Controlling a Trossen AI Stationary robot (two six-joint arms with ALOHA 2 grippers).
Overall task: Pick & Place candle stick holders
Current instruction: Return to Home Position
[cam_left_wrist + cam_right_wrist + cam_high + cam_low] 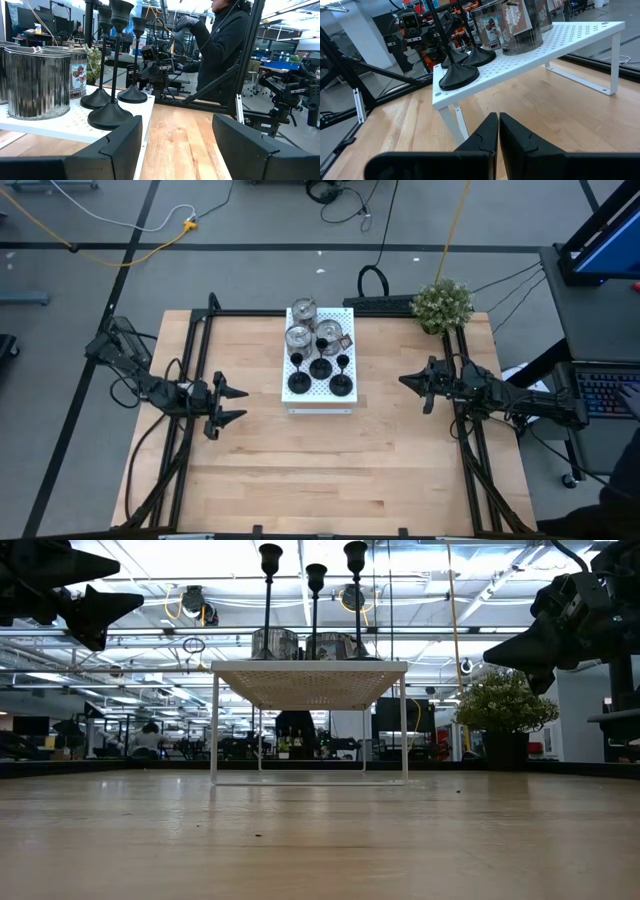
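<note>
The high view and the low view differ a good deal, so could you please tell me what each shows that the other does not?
Only the high view shows how the shelf is loaded: three black holders on one half, three silver holders on the other. Only the low view shows the shelf's legs, the gap under it and the room's ceiling lights. Both show the shelf, the holders, the plant, the open left gripper and the right gripper, each apart from the shelf.
</note>
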